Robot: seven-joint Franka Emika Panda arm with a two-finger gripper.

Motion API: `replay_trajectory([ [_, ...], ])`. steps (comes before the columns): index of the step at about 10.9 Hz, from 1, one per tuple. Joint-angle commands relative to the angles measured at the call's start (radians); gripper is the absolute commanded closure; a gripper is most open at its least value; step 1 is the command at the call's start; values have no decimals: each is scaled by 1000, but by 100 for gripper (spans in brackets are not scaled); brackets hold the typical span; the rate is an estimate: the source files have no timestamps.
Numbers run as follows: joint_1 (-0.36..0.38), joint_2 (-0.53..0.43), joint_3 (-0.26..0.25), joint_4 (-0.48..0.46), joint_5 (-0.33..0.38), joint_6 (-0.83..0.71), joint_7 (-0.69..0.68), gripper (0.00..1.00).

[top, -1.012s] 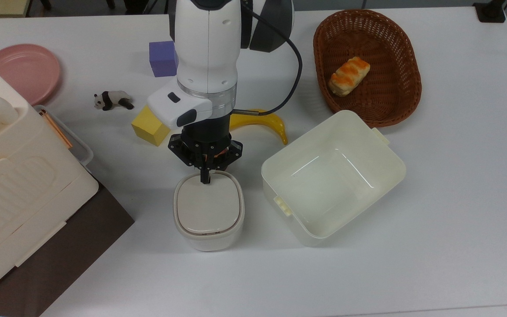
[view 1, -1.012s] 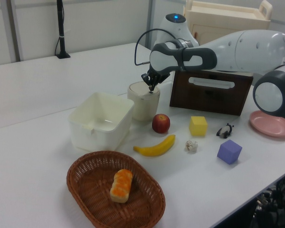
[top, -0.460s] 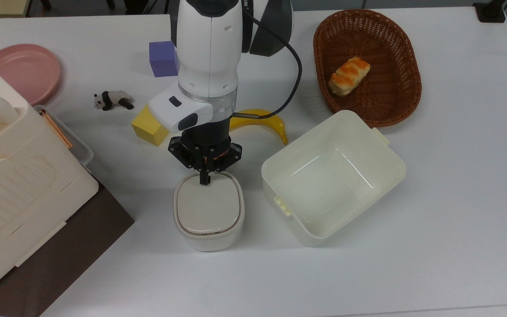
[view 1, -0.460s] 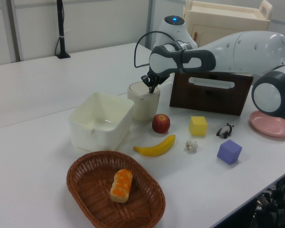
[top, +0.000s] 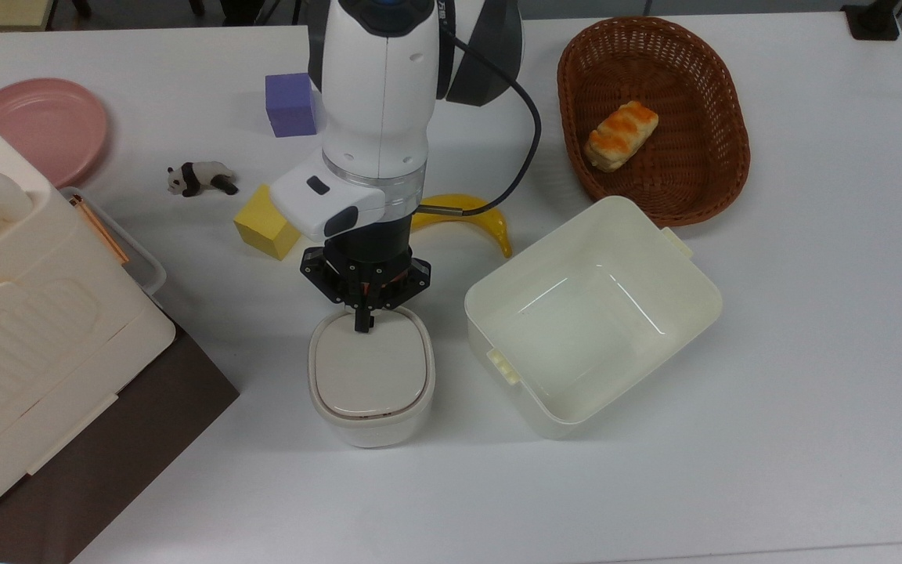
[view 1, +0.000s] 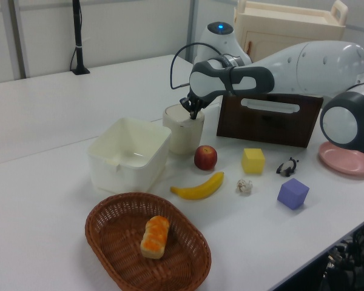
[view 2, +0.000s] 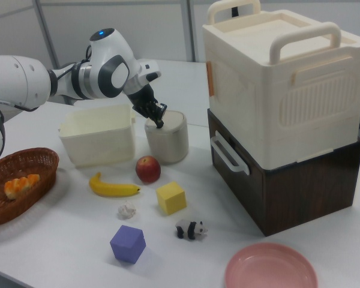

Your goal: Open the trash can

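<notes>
The trash can [top: 371, 376], a small cream-white rounded-square plastic bin with a flat beige-grey lid, stands directly under the gripper [top: 362, 324], and its lid lies flat and shut. The white Franka arm reaches over the table and bends down at the wrist, so the black gripper points down at a slant onto the lid's edge nearest the arm. Its two fingers are drawn together into a single narrow tip with nothing between them, and that tip meets the lid close to the rim; in the left view the gripper [view 1: 193, 113] sits on top of the can [view 1: 183, 130], and in the right view the gripper [view 2: 160, 124] does the same on the can [view 2: 167, 137].

Just to the top view's right of the gripper sits a larger lidless cream plastic tub [top: 592, 313] with side tabs. Behind the gripper, partly under the arm, lie a yellow banana [top: 470, 217] and a yellow cube [top: 263, 225]. A red apple [view 2: 147, 169] rests close beside the can on the arm's side. To the top view's left rises a big ribbed cream box [top: 20, 329] with handles on a dark brown base. Farther off are a toy panda [top: 200, 178], a purple cube [top: 290, 104], a pink plate [top: 42, 129] and a brown wicker basket [top: 725, 149] holding a bread roll [top: 621, 135].
</notes>
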Motion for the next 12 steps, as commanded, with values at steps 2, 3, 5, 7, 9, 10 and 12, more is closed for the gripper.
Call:
replay_trajectory([
  [2,6,46,11,-19,-55,28,9,100],
  [3,6,46,25,-28,-75,31,11,100],
  [5,5,41,25,-25,-66,36,12,100],
  [7,0,9,26,-20,-55,34,14,100],
  [9,0,-58,26,-20,-45,25,28,100],
  [10,1,-89,26,-19,-29,24,32,100],
  [12,1,-135,28,-20,-17,13,32,100],
])
